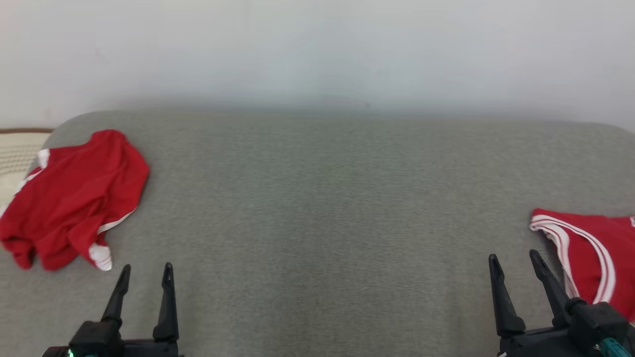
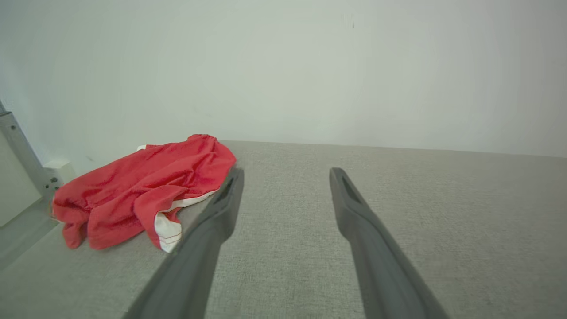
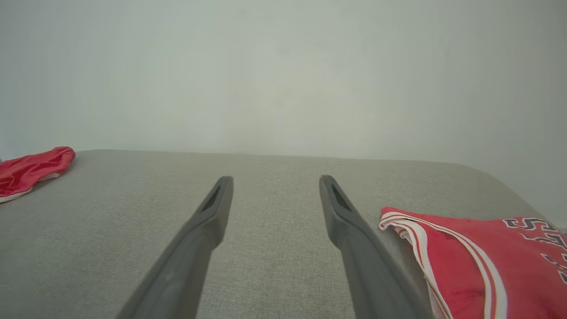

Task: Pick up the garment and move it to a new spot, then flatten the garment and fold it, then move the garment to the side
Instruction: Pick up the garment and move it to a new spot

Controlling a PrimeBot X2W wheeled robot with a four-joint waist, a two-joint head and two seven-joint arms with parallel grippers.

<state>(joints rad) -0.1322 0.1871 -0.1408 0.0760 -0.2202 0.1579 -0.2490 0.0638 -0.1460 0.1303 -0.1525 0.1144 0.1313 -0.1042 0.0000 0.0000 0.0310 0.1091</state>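
A crumpled red garment (image 1: 74,198) with white trim lies in a heap at the far left of the grey padded surface (image 1: 322,198); the left wrist view shows the same garment (image 2: 141,190) left of my fingers. My left gripper (image 1: 146,270) hovers open just right of and nearer than the heap, holding nothing. A second red garment (image 1: 590,253) with white stripes lies flat at the right edge; in the right wrist view this garment (image 3: 478,261) shows dark lettering. My right gripper (image 1: 513,258) stands open just left of it, empty.
A pale wall (image 1: 317,49) rises behind the surface. At the far left, beyond the surface's rounded corner, sits a cream basket (image 1: 17,153). A metal frame edge (image 2: 22,150) stands at the left in the left wrist view.
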